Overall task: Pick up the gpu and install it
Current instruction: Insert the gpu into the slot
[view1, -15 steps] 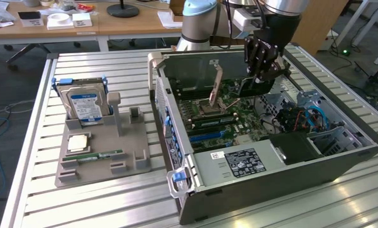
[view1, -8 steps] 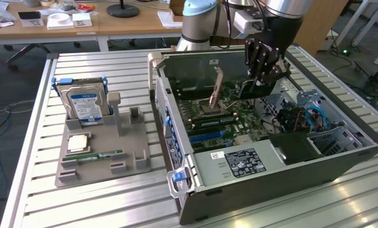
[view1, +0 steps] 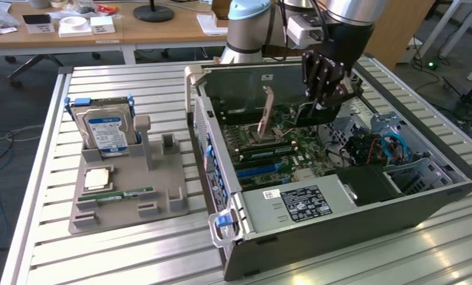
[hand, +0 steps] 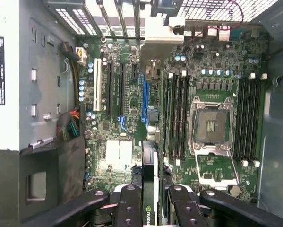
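Note:
The gpu [hand: 150,156] is a thin dark card seen edge-on in the wrist view, with its silver bracket [hand: 161,34] at the far end by the case's rear slots. My gripper [hand: 153,208] is shut on it, black fingers [hand: 131,205] pressing each side. The card stands on edge over the motherboard [hand: 120,156], in line with the long blue slot [hand: 145,101]. I cannot tell whether it touches the slot. In the exterior view, the gripper [view1: 325,102] hangs inside the open computer case [view1: 330,225], and the dark gpu [view1: 315,114] shows just below its fingers.
The CPU socket [hand: 212,125], RAM slots [hand: 176,118] and a white slot [hand: 97,85] lie around the card. The power supply [view1: 299,202] and drive cage [view1: 402,172] fill the case's near end. A grey tray [view1: 168,205] at the exterior view's left holds a hard drive [view1: 105,130] and RAM stick [view1: 124,194].

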{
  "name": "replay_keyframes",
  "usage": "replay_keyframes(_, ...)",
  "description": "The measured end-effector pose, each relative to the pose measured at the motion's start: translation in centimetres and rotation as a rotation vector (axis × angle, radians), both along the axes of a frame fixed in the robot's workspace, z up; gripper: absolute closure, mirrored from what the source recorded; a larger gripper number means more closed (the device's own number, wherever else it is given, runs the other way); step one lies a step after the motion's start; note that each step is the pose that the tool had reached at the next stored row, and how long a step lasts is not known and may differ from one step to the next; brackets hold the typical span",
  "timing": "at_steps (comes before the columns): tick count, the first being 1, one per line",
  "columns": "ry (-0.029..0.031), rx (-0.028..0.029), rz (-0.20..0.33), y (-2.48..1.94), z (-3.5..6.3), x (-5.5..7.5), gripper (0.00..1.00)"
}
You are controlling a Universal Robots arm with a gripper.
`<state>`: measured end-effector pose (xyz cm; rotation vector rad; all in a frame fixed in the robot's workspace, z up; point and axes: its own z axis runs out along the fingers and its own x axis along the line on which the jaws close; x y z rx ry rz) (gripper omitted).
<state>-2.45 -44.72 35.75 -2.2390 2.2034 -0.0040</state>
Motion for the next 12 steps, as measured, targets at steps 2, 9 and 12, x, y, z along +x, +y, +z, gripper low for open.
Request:
replay_keyframes(2, 0.0000, -0.0001, -0.001, 0.00, -0.05, -0.21, 0.74)
replay_keyframes(9, 0.0000, -0.0015, -0.002, 0.00, -0.28, -0.83, 0.74)
replay_keyframes(12, 0.0000, -0.0022, -0.002, 0.00, -0.36, -0.89, 0.74)
